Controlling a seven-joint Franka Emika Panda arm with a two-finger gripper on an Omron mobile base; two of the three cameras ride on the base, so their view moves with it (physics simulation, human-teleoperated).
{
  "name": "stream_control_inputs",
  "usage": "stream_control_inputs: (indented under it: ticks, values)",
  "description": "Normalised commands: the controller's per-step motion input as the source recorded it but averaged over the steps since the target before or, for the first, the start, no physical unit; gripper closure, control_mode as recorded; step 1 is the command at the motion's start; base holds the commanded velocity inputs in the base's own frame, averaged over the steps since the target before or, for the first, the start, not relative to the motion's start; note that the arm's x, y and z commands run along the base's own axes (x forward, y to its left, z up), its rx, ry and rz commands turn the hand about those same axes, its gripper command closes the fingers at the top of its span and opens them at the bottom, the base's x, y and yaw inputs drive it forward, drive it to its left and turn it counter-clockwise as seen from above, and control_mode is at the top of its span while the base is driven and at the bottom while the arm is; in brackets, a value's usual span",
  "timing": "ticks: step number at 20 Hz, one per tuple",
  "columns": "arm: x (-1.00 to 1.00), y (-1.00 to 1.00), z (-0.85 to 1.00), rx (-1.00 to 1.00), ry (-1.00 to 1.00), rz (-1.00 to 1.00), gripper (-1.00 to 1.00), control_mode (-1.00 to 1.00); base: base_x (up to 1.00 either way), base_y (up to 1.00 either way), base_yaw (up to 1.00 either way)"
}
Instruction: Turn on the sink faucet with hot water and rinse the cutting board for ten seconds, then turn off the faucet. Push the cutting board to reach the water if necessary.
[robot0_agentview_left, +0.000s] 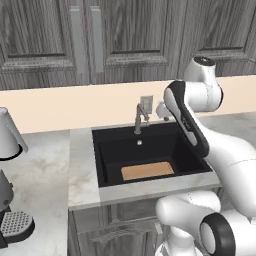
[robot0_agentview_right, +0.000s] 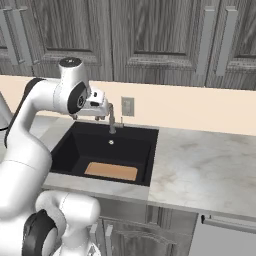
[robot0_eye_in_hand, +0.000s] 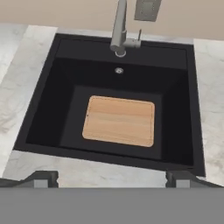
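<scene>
Hand (robot0_eye_in_hand: 112, 178) open above cutting board (robot0_eye_in_hand: 119, 120)

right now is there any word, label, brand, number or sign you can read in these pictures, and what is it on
None: no readable text shows anywhere.
Flat light tan wooden cutting board: wood grain, no print.
Small grey metal faucet: no hot or cold mark visible.
Rectangular matte black sink: unmarked.
Grey wall plate behind the faucet: blank.
Grey kettle on the pale marble counter: no label visible.
</scene>
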Motion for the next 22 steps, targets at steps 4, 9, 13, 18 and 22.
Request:
stream_control_inputs:
  ticks: [4, 9, 13, 18, 22]
  values:
    - [0.0, -0.35, -0.12, 0.04, -0.15, 0.07, -1.0, -1.0, 0.0, 0.0, 0.0]
    - [0.0, -0.33, -0.13, 0.04, -0.13, 0.06, -1.0, -1.0, 0.0, 0.0, 0.0]
    - [0.0, -0.24, -0.16, 0.03, -0.12, 0.04, -1.0, -1.0, 0.0, 0.0, 0.0]
    - [0.0, -0.15, -0.17, 0.01, -0.11, 0.03, -1.0, -1.0, 0.0, 0.0, 0.0]
    - [0.0, -0.06, -0.18, 0.0, -0.11, 0.02, -1.0, -1.0, 0.0, 0.0, 0.0]
